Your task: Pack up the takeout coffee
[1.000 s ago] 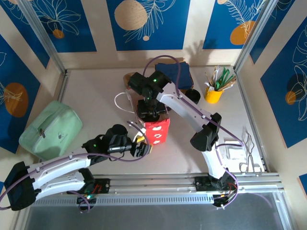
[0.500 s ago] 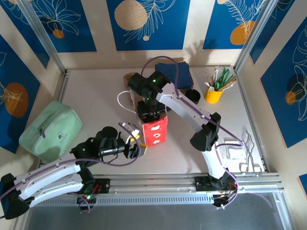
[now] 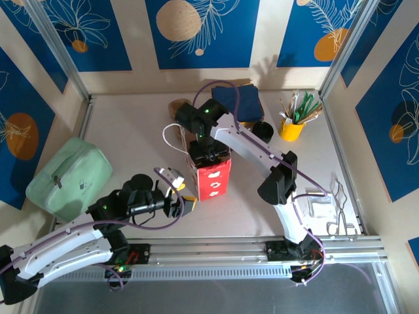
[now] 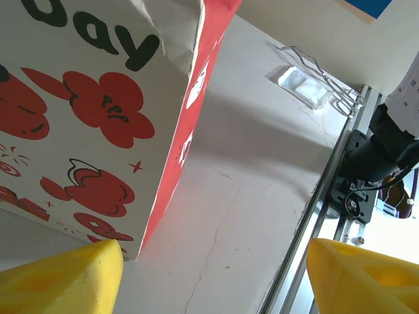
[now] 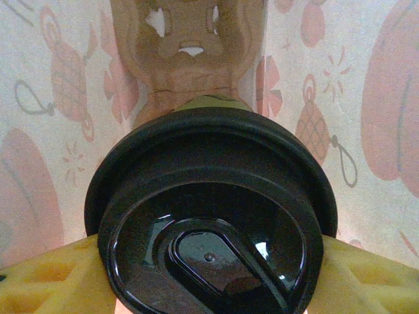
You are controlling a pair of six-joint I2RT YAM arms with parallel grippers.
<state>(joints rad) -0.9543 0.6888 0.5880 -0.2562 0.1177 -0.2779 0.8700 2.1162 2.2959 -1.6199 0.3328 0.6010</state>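
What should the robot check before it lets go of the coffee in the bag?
1. Grip: right pincer hugs both sides of the takeout paper coffee cup with the round black lid: ok.
2. Lid sits flat on the cup: ok.
3. Cup is inside the red-and-white paper bag: ok.
4. Bag stands upright: ok.
5. Cup rests on the bag's floor: cannot tell.
6. The left pincer is open, empty and beside the bag: ok.
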